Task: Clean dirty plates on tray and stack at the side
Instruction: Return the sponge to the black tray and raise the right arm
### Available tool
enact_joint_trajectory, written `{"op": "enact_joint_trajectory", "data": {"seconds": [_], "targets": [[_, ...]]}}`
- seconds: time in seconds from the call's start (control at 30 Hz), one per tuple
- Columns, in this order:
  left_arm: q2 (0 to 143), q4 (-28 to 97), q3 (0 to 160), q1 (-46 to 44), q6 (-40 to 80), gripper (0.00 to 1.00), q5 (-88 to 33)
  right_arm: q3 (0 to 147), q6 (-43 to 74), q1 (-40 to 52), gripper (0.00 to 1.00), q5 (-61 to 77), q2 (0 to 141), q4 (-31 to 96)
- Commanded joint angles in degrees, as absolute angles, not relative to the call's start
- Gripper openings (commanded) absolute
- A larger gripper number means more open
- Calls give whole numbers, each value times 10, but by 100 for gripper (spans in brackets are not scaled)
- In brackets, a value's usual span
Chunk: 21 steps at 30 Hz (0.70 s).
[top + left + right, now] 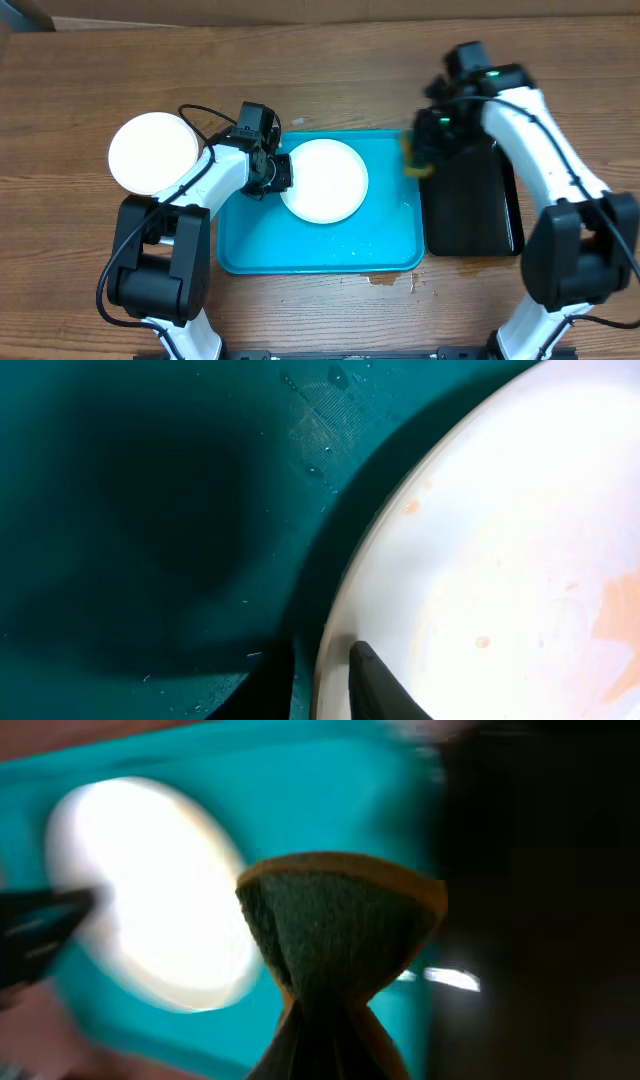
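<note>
Plate (325, 180) lies smeared in the tray (375, 248), stiff, breakable, probably slick, best pinched at its rim where the left gripper (280, 175) straddles it, grip unclear, while the right gripper (420, 158) clamps a sponge (340, 930).

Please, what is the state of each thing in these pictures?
Turquoise tray: flat on the table, wet, holds one plate.
Plate in tray: flat, orange smears, dirty.
Plate on table: flat, outside the tray, too bright to judge.
Right gripper: shut on the sponge.
Sponge: folded, pinched at its middle.
Left gripper: astride the tray plate's rim, grip unclear.
</note>
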<state>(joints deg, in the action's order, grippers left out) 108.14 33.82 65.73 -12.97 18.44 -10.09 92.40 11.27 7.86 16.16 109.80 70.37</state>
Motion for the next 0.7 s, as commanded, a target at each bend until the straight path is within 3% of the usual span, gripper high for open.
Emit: {"op": "enact_joint_trajectory", "data": {"seconds": [0.0, 0.27, 0.3, 0.37, 0.43, 0.53, 0.57, 0.67], "targets": [[1091, 338, 655, -128, 184, 23, -102, 905, 104, 47, 4, 30, 1084, 710], [1091, 340, 655, -128, 184, 25, -101, 772, 104, 21, 5, -6, 1084, 600], [1091, 340, 655, -128, 184, 25, -101, 764, 104, 21, 15, -6, 1084, 588], [1091, 341, 655, -128, 184, 25, -101, 762, 104, 21, 55, -6, 1084, 582], [1091, 340, 655, -128, 184, 27, -101, 778, 104, 21, 67, -4, 1082, 588], [1091, 340, 655, -128, 184, 55, -101, 831, 104, 16, 79, -4, 1082, 620], [1091, 341, 655, -128, 184, 59, -101, 851, 104, 12, 81, -4, 1082, 632], [1091, 341, 655, -128, 180, 61, -101, 926, 104, -17, 89, -4, 1082, 662]]}}
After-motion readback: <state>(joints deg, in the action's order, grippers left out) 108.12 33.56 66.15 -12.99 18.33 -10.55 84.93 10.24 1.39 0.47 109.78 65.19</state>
